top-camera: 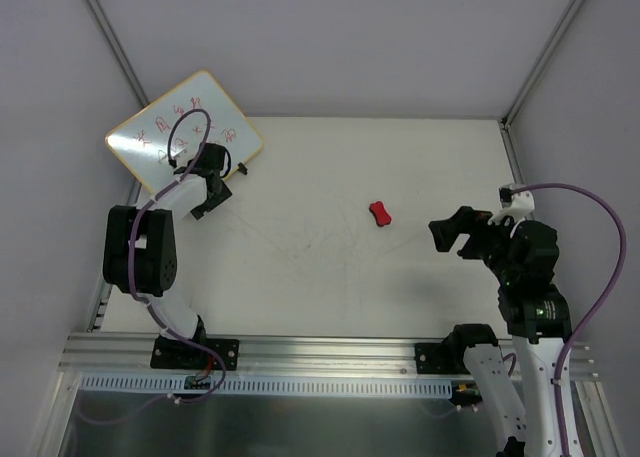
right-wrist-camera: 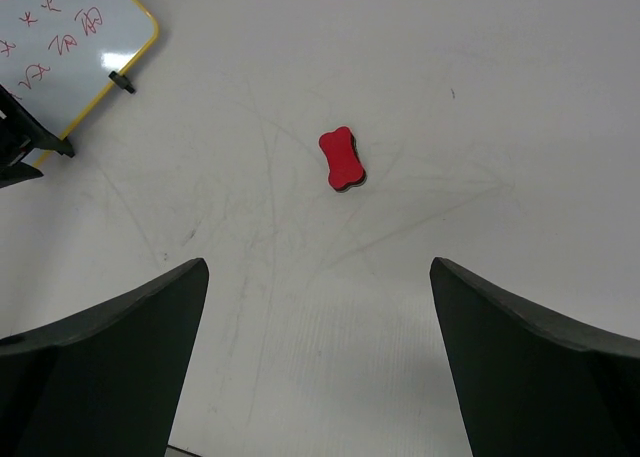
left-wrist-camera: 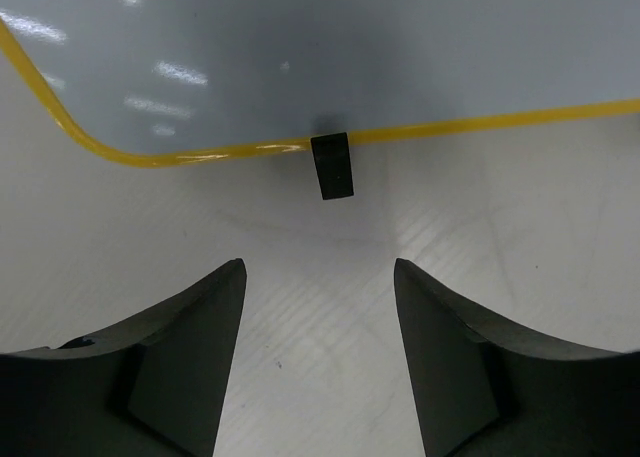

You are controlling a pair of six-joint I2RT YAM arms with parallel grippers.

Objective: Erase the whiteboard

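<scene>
The whiteboard with a yellow frame and red handwriting lies at the far left corner; it also shows in the right wrist view. My left gripper is open and empty, just short of the board's near edge. In the left wrist view the board's yellow frame and one black foot lie just ahead of the open gripper. The red bow-shaped eraser lies mid-table, also in the right wrist view. My right gripper is open and empty, to the right of the eraser.
The white table carries faint scuff marks. Grey walls close the back and both sides. A metal rail runs along the near edge by the arm bases.
</scene>
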